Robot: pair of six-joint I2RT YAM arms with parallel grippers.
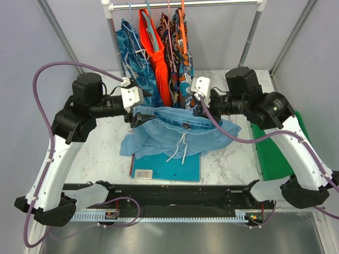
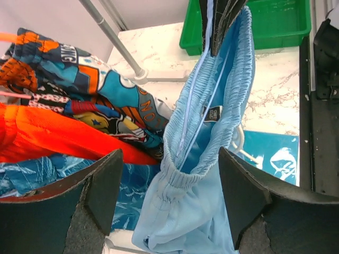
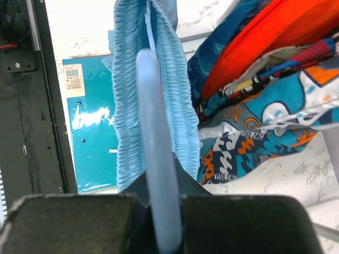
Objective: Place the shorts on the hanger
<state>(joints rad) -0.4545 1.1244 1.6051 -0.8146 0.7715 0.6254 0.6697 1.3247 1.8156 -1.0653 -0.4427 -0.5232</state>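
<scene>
Shorts (image 1: 177,129) hang limp above the table (image 1: 228,159), waistband strung between the arms. Right gripper (image 3: 161,206) clamps the hanger (image 3: 153,132) threaded inside the waist; left gripper (image 2: 169,177) gapes, gripping nothing. Soft, light, floppy cloth, I reckon: pinch the gathered elastic.

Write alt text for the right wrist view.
The right gripper is shut on the blue hanger, whose wire runs up along the waistband of the light blue shorts. An orange garment and printed clothes at right; a teal sheet at left.
</scene>
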